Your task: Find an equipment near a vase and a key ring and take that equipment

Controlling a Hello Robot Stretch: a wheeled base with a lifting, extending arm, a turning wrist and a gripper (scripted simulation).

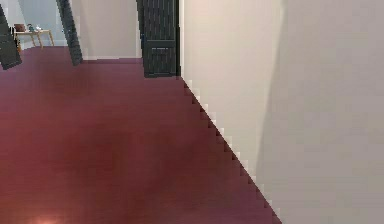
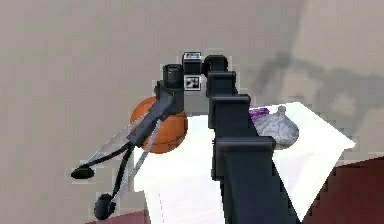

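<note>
In the arm side view an orange ball (image 2: pixel 168 132) sits at the left end of a white table (image 2: pixel 325 140). A grey marbled vase and a small purple key ring lie on the tabletop just right of the arm. The dark arm (image 2: pixel 240 150) rises from the bottom edge, with two white marker squares at its far end. My gripper (image 2: pixel 95 188) reaches down and left from there, and its thin fingers (image 2: pixel 120 152) cross in front of the ball. The ball is right behind the fingers, but the gripper holds nothing.
A dark red floor (image 1: pixel 110 140) stretches ahead in the forward view, with a white wall (image 1: pixel 290 90) along its right. A dark door (image 1: pixel 158 40) stands at the far end and a small pale table (image 1: pixel 35 35) at the far left. A beige wall (image 2: pixel 80 60) backs the white table.
</note>
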